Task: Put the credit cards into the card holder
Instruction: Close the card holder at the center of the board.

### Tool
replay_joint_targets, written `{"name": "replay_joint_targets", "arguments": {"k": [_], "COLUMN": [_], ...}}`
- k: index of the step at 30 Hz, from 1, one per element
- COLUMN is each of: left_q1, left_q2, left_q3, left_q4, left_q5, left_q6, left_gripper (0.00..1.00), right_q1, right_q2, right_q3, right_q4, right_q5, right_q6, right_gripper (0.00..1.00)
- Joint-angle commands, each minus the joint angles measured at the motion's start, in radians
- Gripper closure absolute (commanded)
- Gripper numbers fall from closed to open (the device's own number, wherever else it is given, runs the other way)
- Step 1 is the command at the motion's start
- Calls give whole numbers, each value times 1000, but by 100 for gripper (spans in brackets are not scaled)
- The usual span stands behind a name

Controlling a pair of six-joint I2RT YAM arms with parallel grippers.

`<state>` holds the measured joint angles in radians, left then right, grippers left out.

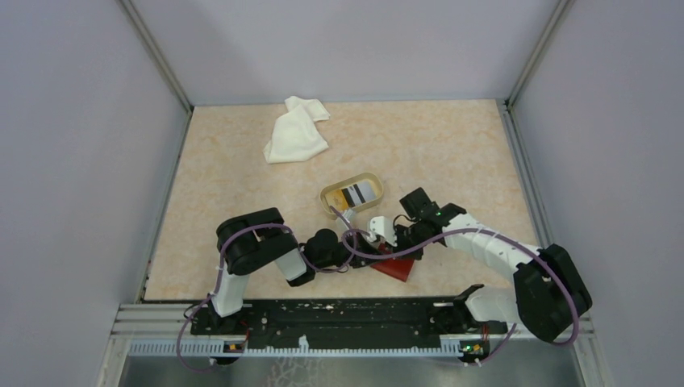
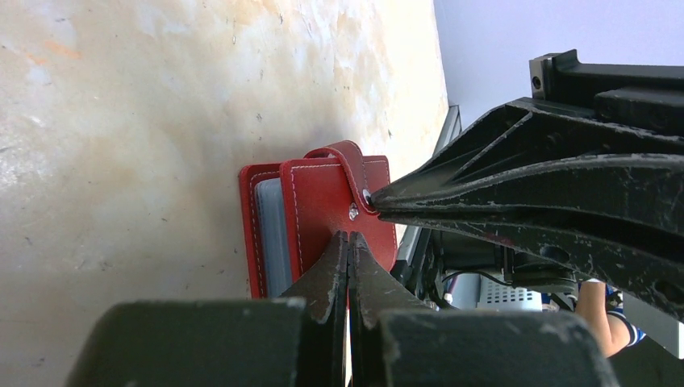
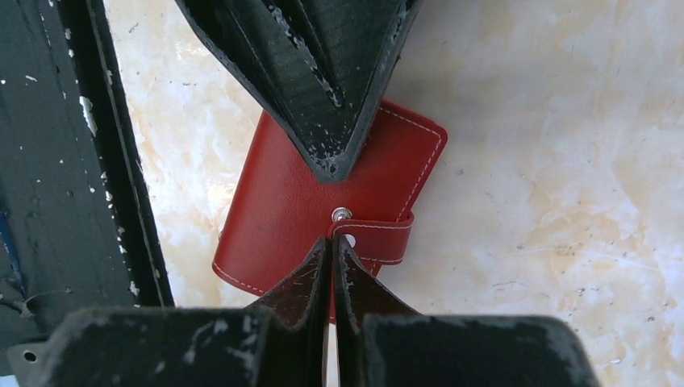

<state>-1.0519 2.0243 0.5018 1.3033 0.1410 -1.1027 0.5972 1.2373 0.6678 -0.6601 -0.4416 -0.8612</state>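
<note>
The red card holder lies closed on the table near the front edge, also seen in the top view. Its strap wraps over the cover beside a metal snap. My right gripper is shut, and its tips rest on the strap's end by the snap. My left gripper is also shut, with its tips against the cover from the opposite side. Grey pockets show at the holder's edge. The credit cards, white and dark-striped, lie in a tan dish.
The tan oval dish stands just behind the two grippers. A crumpled white cloth lies at the back of the table. The black base rail runs close beside the holder. Grey walls enclose the table.
</note>
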Motion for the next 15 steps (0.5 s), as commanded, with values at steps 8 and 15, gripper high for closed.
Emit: {"name": "replay_joint_targets", "arguments": {"k": [8,15], "left_q1": [4,4], "left_q2": [17,19], "left_q3": [-11,-11], "left_q4": [16,30], "left_q5": [3,11], "left_q6": [33,33], "left_gripper": [100,100], "right_q1": [-65,-65], "right_q2": [59,75], "right_q3": [-8,4], "right_q4": [-77,-76], "right_q5": [-48,-90], "right_q6": [-14,-10], "right_gripper": [100,100]}}
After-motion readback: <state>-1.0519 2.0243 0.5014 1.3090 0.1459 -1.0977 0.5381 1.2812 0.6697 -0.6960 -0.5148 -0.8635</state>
